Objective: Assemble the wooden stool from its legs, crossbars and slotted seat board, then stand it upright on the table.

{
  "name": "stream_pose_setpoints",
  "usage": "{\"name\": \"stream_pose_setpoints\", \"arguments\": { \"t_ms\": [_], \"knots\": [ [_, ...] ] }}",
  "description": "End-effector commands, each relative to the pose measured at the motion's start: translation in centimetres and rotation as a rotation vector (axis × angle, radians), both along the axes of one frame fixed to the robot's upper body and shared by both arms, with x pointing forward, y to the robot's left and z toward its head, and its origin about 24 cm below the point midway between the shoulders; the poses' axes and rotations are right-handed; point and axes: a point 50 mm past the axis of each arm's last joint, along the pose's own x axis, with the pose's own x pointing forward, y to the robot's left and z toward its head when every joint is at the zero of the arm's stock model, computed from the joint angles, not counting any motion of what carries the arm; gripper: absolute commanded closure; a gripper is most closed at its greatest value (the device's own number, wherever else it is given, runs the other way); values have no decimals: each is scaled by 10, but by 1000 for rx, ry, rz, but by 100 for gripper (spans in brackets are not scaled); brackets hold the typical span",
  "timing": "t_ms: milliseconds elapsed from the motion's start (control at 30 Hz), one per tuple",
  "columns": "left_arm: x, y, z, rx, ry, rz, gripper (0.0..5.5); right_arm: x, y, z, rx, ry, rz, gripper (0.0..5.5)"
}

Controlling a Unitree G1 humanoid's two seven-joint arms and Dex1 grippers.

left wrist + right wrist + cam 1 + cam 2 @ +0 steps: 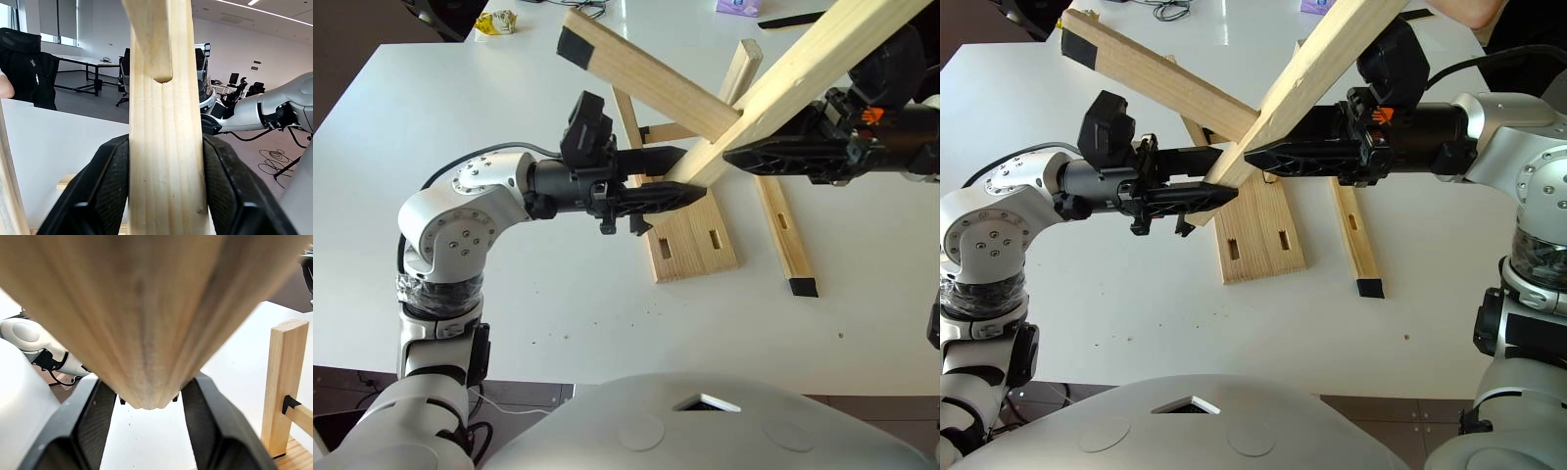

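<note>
Got left end effector point(1227, 173) clamped on low end of raised leg point(1332, 39), right end effector point(1255, 157) pinched on same leg just above. Also slotted seat board point(1258, 259) flat on worktop point(1116, 294) underneath. Probably best: lower slow, line tip square with slot point(1285, 238), no twisting.

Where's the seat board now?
Eye views: the slotted seat board lies on the table beneath the left gripper, a loose leg on its right.

You have no readable text here. A yellow packet point(496, 23) and a purple box point(738, 7) at the far edge of the table point(460, 147) carry markings too small to make out.
</note>
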Motion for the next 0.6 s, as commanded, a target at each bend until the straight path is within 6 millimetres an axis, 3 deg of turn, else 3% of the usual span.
{"name": "stream_pose_setpoints", "arguments": {
  "t_ms": [33, 233, 400, 500, 600],
  "knots": [
    [2, 4, -10, 80, 84, 5, 286, -2, -2, 1, -23, -11, -3, 348],
    [0, 7, -47, 297, -3, 72, 192, 12, -6, 10, -16, -122, -158, 348],
    [-1, 18, -70, 398, -40, 124, 121, 20, -31, 28, -57, -238, -293, 348],
    [-5, 22, -82, 456, -66, 139, 83, 17, -42, 25, -141, -275, -303, 348],
    [-10, 24, -89, 497, -112, 128, 31, 8, -49, 7, -269, -293, -251, 348]
  ]
}}
